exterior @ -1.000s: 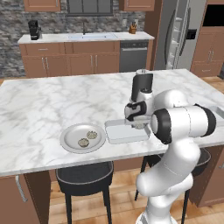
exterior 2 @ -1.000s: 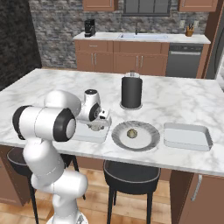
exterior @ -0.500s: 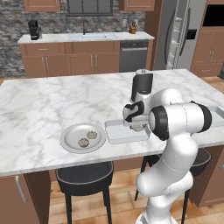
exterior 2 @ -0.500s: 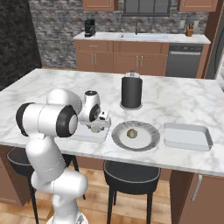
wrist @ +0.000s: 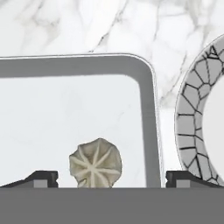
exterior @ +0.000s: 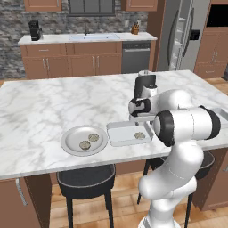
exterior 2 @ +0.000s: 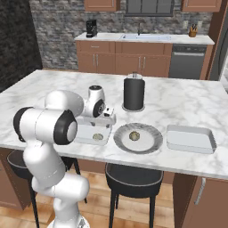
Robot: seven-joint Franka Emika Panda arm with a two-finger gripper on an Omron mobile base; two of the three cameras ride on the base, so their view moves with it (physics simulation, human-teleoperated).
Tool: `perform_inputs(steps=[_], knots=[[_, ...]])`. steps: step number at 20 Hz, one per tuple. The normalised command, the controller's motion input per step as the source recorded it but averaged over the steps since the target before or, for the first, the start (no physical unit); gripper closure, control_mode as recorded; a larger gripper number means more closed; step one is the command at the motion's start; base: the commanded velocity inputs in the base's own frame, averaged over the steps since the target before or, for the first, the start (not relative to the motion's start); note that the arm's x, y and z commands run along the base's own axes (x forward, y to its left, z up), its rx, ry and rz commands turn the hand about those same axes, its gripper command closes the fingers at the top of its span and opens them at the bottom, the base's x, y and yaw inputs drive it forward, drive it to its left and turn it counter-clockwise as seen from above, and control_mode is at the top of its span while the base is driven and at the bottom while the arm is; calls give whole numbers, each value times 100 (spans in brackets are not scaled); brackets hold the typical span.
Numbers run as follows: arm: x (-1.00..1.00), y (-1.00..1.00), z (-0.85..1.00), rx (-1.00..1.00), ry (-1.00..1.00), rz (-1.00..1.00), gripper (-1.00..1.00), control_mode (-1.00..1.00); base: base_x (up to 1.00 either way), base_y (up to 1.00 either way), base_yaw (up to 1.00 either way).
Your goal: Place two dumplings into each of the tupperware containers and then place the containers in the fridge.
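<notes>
My gripper point(exterior: 141, 123) hangs open just above a pale tupperware container point(exterior: 119, 135) near the island's front edge. One dumpling point(exterior: 139, 135) lies loose in that container, below the spread fingers and not gripped. In the hand view this dumpling point(wrist: 95, 162) sits between the gripper point(wrist: 112, 178) tips, inside the container's rim point(wrist: 147, 109). From the right I see the gripper point(exterior 2: 102, 126) over the same container point(exterior 2: 84, 133) and dumpling point(exterior 2: 97, 136). A second container point(exterior 2: 190, 138) stands further right. The fridge point(exterior: 178, 35) is at the back right.
A round grey plate point(exterior: 71, 144) left of the container carries two dumplings point(exterior: 93, 136). Another plate point(exterior 2: 149, 141) to the right holds one dumpling point(exterior 2: 134, 135). A black canister point(exterior 2: 133, 92) stands behind the gripper. Dark stools sit under the island's front edge.
The jaws have spread wider, and the dumpling now lies free on the container floor. The hand stays over the same spot.
</notes>
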Motion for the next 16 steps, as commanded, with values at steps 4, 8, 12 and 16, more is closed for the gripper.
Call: perform_inputs(steps=[4, 8, 12, 16], knots=[[-1, -68, 44, 0, 4, -9, -100, -100, 0, 0, 0], [0, -97, 33, 0, 8, -15, -100, -100, 0, 0, 0], [-5, -100, -1, 1, 4, -17, -100, -100, 0, 0, 0], [-16, -84, -39, 0, 0, -17, -100, -100, 0, 0, 0]])
